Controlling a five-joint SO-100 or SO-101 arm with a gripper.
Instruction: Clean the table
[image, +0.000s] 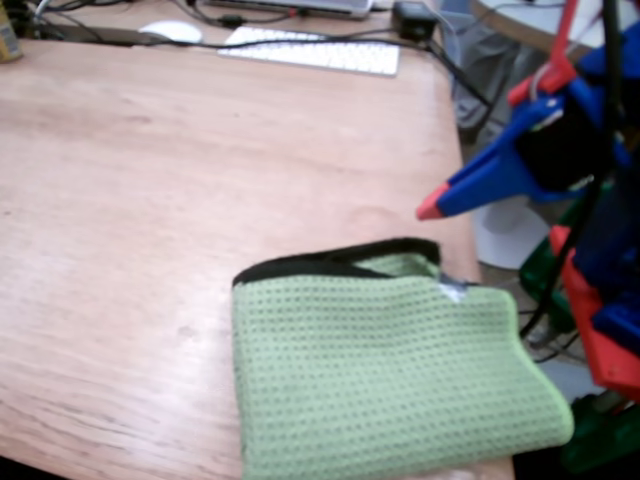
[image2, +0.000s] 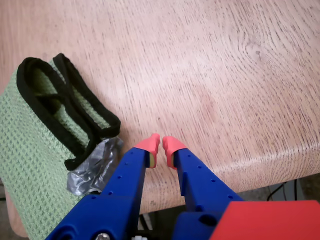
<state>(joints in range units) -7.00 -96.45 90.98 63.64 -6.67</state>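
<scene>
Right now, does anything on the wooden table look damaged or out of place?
Yes. The folded green cloth has a crumpled grey scrap, perhaps tape, at its black-edged corner. The cloth also sticks out over the table edge in the fixed view. Nothing looks spilled.

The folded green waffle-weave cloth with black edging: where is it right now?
In the fixed view the green cloth lies at the near right edge of the reddish-brown wooden table; in the wrist view it lies left of the blue gripper, untouched.
</scene>
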